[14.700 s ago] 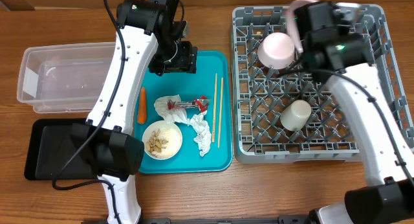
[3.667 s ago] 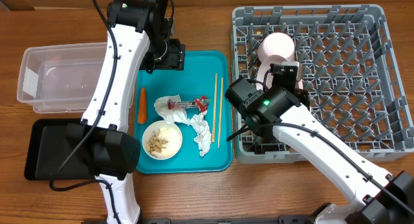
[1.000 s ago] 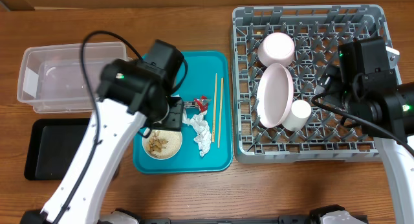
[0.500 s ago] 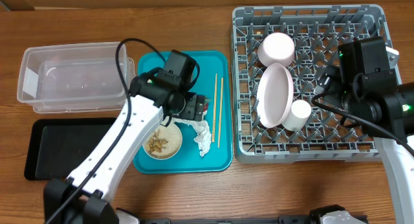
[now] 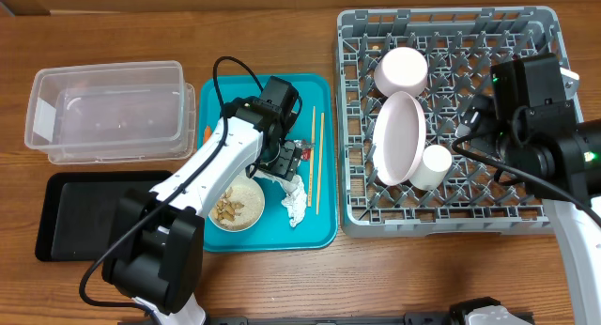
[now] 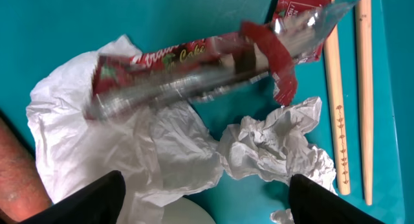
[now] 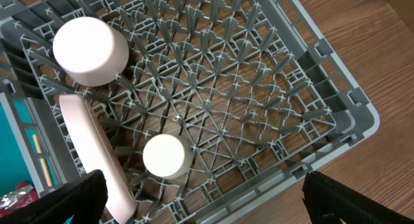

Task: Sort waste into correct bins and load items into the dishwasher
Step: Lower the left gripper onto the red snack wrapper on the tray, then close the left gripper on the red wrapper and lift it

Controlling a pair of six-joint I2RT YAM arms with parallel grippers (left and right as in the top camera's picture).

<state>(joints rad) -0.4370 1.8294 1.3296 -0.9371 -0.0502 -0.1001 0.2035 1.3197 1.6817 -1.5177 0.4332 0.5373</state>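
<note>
My left gripper (image 6: 207,208) hangs open low over the teal tray, its fingers on either side of the crumpled tissues (image 6: 136,146) with nothing held. The red wrapper (image 6: 194,68) lies across the tissues just ahead of the fingers. The carrot (image 6: 16,175) shows at the left edge and the chopsticks (image 6: 336,107) lie to the right. A white bowl (image 5: 235,208) holding nut scraps sits below the left gripper (image 5: 286,158). In the dishwasher rack (image 5: 526,212) stand the plate (image 5: 398,139), an upturned bowl (image 5: 402,71) and the cup (image 5: 434,165). My right gripper (image 7: 210,204) is open above the rack (image 7: 310,75), empty.
The clear tub (image 5: 103,109) sits at the left, with the black tray (image 5: 84,212) in front of it. The teal tray (image 5: 319,233) lies between them and the rack. My left arm crosses the teal tray's left half.
My left gripper has come down over the teal tray to the wrapper and tissues, and its jaws stand wider. The right arm has drawn back and its gripper has opened.
</note>
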